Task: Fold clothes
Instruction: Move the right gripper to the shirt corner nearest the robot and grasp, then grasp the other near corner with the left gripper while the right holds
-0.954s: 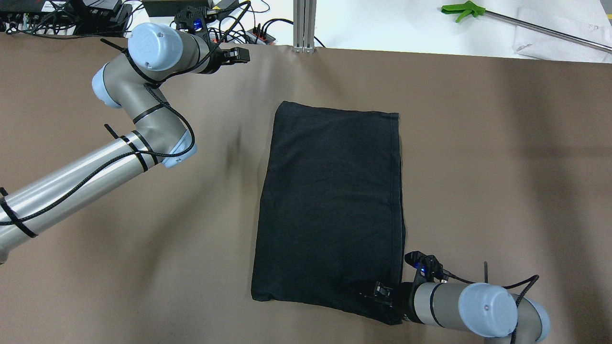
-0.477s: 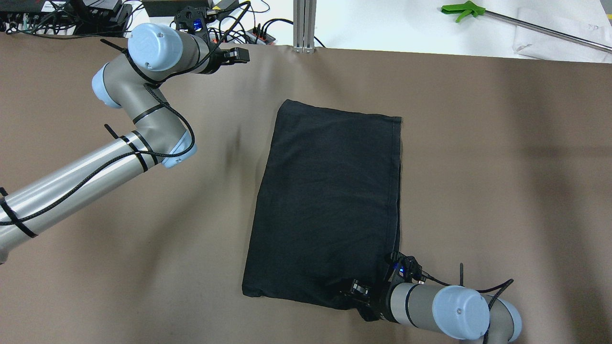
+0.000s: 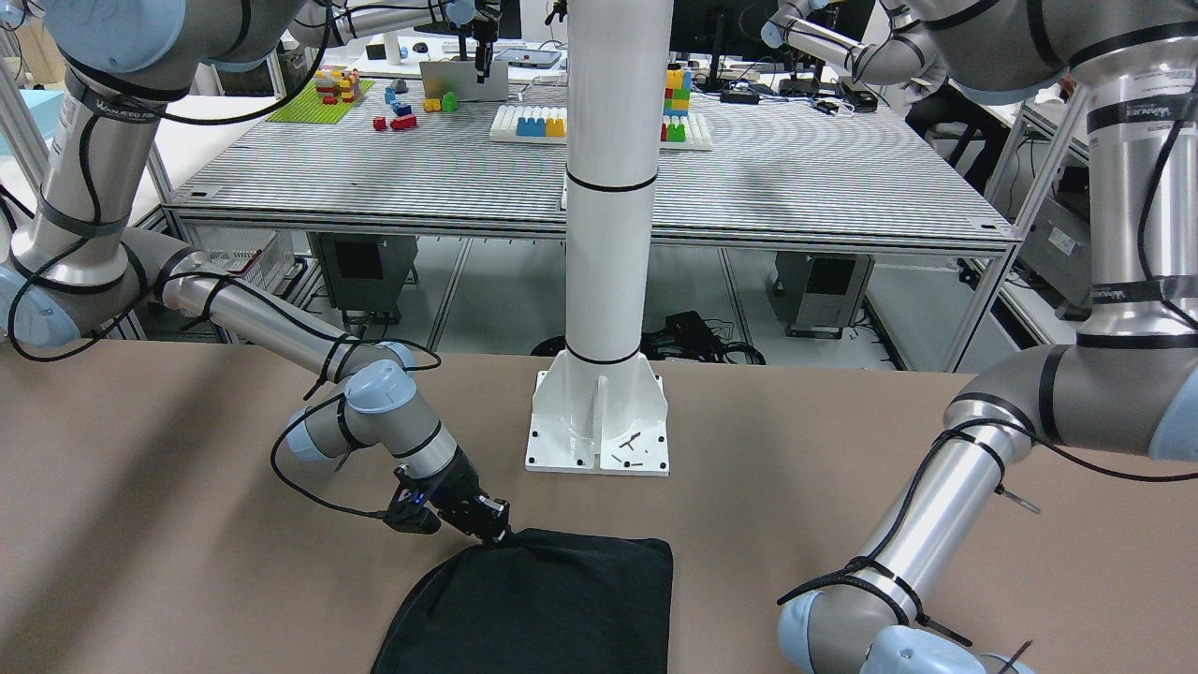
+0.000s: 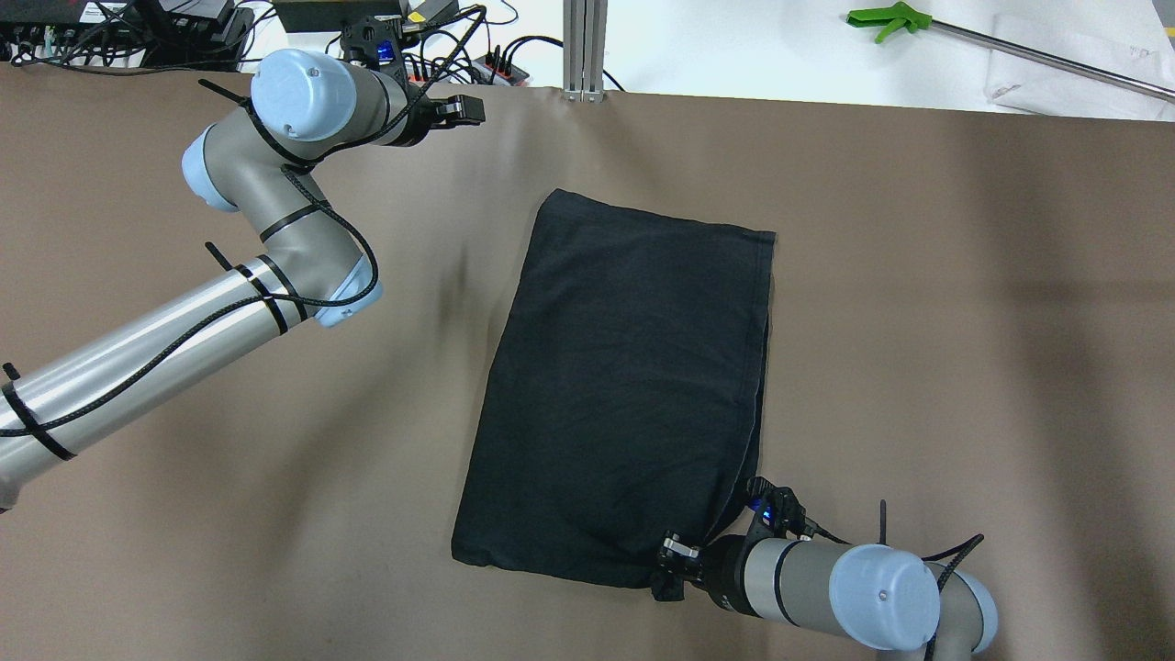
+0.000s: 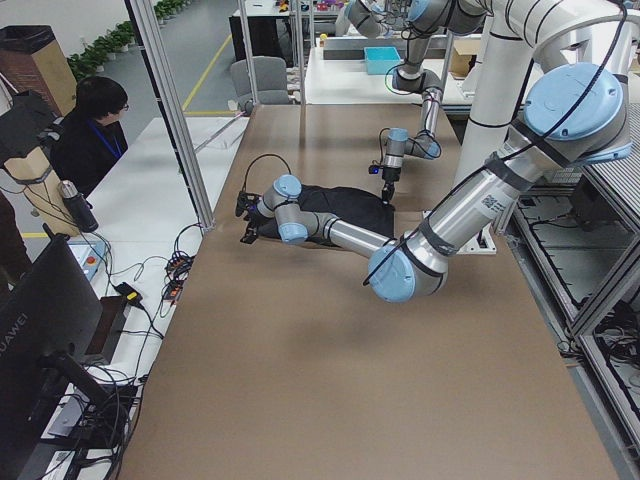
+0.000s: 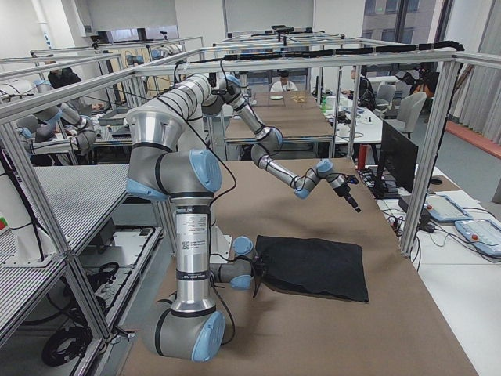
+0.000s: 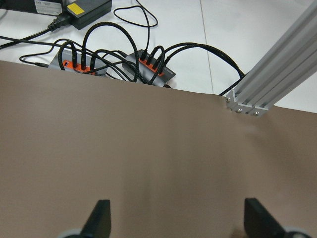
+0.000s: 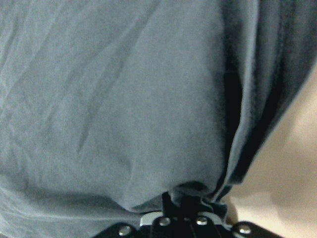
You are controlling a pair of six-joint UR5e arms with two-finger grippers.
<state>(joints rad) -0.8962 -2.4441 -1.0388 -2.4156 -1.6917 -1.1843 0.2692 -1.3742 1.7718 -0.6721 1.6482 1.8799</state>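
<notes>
The clothes are one black garment (image 4: 624,395), folded to a rough rectangle, lying flat mid-table and skewed, its near end shifted left. It also shows in the front view (image 3: 543,608) and fills the right wrist view (image 8: 124,99). My right gripper (image 4: 668,567) is shut on the garment's near right corner, low at the table; the fabric bunches at the jaws (image 8: 181,208). My left gripper (image 4: 468,110) is open and empty above bare table near the far edge, well away from the garment; its fingertips (image 7: 99,218) stand wide apart.
A white pole base (image 3: 599,421) stands behind the garment's near end. Power strips and cables (image 7: 148,69) and an aluminium post (image 4: 585,46) line the far edge. A green-handled tool (image 4: 886,20) lies far right. A person (image 5: 90,130) sits beyond the table.
My right gripper has dragged the garment's near right corner leftward, so the near end has swung left and the cloth lies skewed. The left arm has barely moved.
</notes>
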